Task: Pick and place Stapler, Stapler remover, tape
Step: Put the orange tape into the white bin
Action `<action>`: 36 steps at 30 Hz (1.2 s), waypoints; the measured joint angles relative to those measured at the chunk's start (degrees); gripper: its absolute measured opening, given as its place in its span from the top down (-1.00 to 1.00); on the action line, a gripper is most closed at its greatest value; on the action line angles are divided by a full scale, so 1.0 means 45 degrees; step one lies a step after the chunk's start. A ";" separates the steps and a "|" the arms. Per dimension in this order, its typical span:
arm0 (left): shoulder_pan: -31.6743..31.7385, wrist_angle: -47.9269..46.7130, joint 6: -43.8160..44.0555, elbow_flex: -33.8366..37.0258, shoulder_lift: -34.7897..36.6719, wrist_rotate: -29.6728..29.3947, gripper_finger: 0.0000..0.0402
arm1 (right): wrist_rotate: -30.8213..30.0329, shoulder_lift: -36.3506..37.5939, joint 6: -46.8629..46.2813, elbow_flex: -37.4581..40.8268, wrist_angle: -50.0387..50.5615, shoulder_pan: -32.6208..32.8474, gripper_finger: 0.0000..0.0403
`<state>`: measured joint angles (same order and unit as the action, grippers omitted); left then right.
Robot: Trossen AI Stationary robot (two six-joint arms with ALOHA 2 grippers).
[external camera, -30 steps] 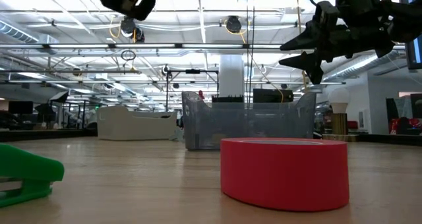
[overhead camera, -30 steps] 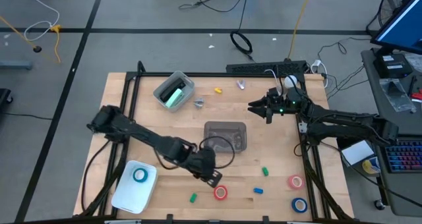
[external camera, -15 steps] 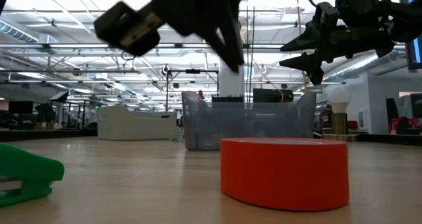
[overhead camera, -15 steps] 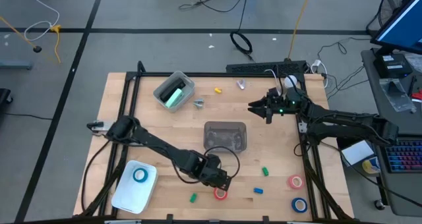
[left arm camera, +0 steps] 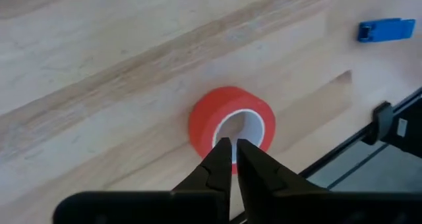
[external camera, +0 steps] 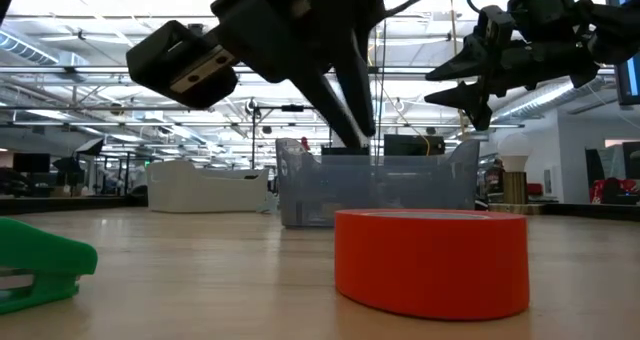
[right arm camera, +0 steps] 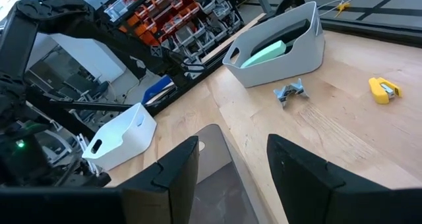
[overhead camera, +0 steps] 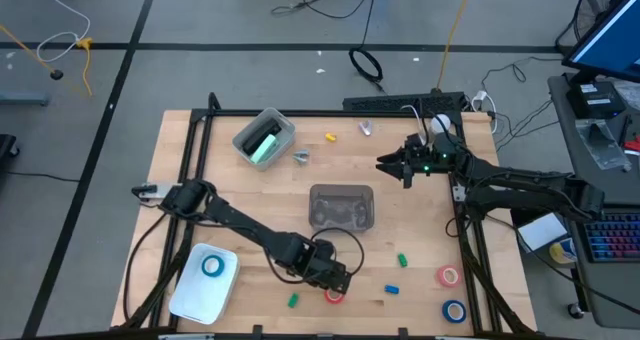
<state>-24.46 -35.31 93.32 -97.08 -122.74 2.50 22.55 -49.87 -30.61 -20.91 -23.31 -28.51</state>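
Left gripper (left arm camera: 231, 147), fingers nearly together and holding nothing, hangs over the red tape (left arm camera: 232, 124) near the table's (overhead camera: 200, 180) front edge. Right gripper (overhead camera: 381, 163) waits wide open, empty, toward the back right.

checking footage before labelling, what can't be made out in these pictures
- High view: the left gripper covers part of the red tape, so contact cannot be told.
- Low view: the red tape fills the foreground and hides the table behind it.
- Right wrist view: the stapler is partly sunk behind the grey bin wall.
- High view: the stapler remover is too small to show its shape.
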 joint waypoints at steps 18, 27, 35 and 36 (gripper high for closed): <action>-0.0357 0.0284 -0.0619 0.0000 -0.0001 -0.0806 0.02 | 0.0003 0.0000 -0.0005 0.0005 0.0010 0.0000 0.15; -0.0235 0.0558 -0.0707 0.0019 -0.0749 0.0083 0.03 | -0.0001 0.0000 0.0015 0.0005 0.0022 0.0000 0.15; -0.0162 0.1161 -0.1319 0.0019 -0.1167 0.0235 0.17 | -0.0011 -0.0019 0.0109 0.0019 0.0268 0.0000 0.14; -0.0125 0.1259 -0.1384 0.0018 -0.1228 0.0255 0.19 | -0.0006 -0.0019 0.0180 0.0015 0.0385 0.0000 0.14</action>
<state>-25.02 -29.65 87.09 -97.00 -128.26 3.65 22.52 -49.95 -29.80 -20.84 -21.58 -28.51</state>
